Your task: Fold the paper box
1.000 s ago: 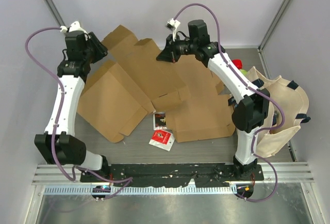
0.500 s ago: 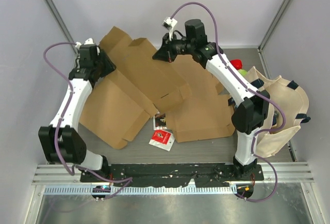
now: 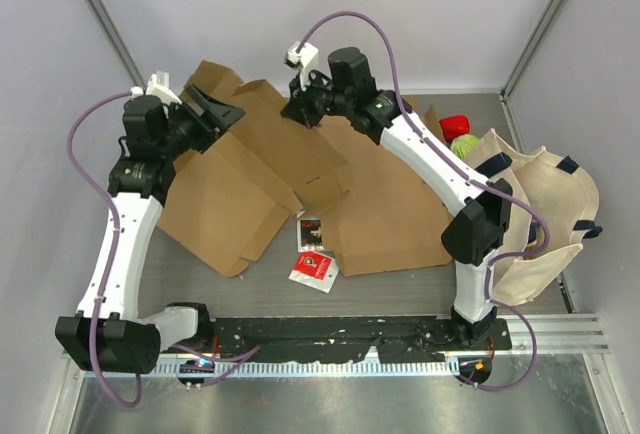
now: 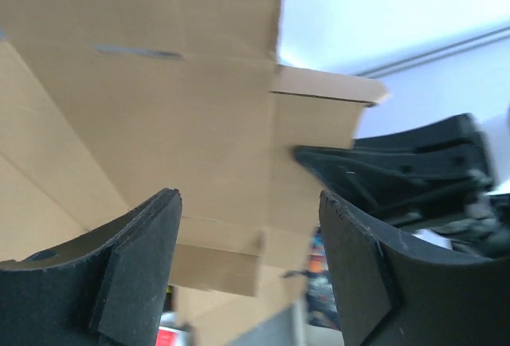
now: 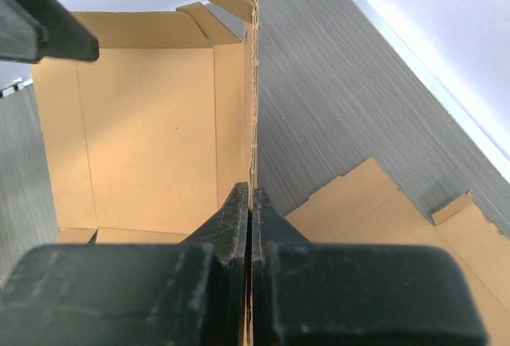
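Sachets [image 3: 313, 266], one red-and-white and one mostly black and white, lie nearest the arm bases, at about six o'clock on the table [image 3: 400, 289]. Just beyond them, toward four o'clock, a spare cardboard blank [image 3: 390, 219] lies flat, and a cream tote bag [image 3: 550, 214] slumps at three o'clock. The paper box [image 3: 235, 179] sprawls from eight o'clock up to eleven, only half formed: its broad panel leans up off the table and a side wall stands on edge at the far end.

At roughly twelve o'clock the right gripper [image 5: 249, 196] is clenched on the top edge of that wall (its wrist view shows the board pinched thin between the fingers). The left gripper [image 3: 217, 111] hangs at ten o'clock with its jaws spread and nothing between them, facing the box's panel and flaps.

As I judge it, the step in hand is raising the broad panel square against the pinned wall. To do that well, the right gripper should simply hold the crease steady rather than pull. The left should meet the board close to the score line and push along the fold, so the card bends there and does not buckle mid-panel.
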Action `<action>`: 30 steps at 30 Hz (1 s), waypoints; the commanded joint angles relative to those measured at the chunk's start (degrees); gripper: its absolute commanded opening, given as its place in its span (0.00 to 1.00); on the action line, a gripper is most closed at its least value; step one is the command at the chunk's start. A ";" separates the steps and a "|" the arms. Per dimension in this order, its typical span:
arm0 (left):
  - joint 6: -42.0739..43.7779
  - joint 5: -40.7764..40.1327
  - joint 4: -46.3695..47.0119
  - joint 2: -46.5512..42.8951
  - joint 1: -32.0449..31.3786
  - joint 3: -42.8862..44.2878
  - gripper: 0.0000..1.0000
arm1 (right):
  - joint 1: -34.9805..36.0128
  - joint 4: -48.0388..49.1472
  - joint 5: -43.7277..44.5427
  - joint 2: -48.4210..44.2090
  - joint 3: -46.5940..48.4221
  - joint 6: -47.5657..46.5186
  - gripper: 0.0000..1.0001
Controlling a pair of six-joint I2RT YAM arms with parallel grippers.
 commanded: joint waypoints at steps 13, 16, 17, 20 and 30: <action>-35.34 -11.75 -5.37 0.67 -5.70 7.40 0.67 | 9.39 1.95 23.18 1.76 4.45 -13.64 0.01; -34.37 -15.17 -14.16 4.80 -6.40 14.42 0.67 | 10.79 2.74 24.59 1.50 3.92 -14.79 0.01; -34.02 -15.45 -15.42 6.46 -6.49 16.62 0.67 | 11.14 3.00 24.77 1.41 3.75 -15.05 0.01; -33.32 -15.80 -16.57 7.53 -6.57 16.91 0.67 | 12.03 4.06 25.38 1.15 3.31 -15.75 0.01; -28.93 -17.73 -18.15 10.52 -8.77 19.28 0.61 | 15.54 3.71 31.18 2.38 4.54 -21.99 0.01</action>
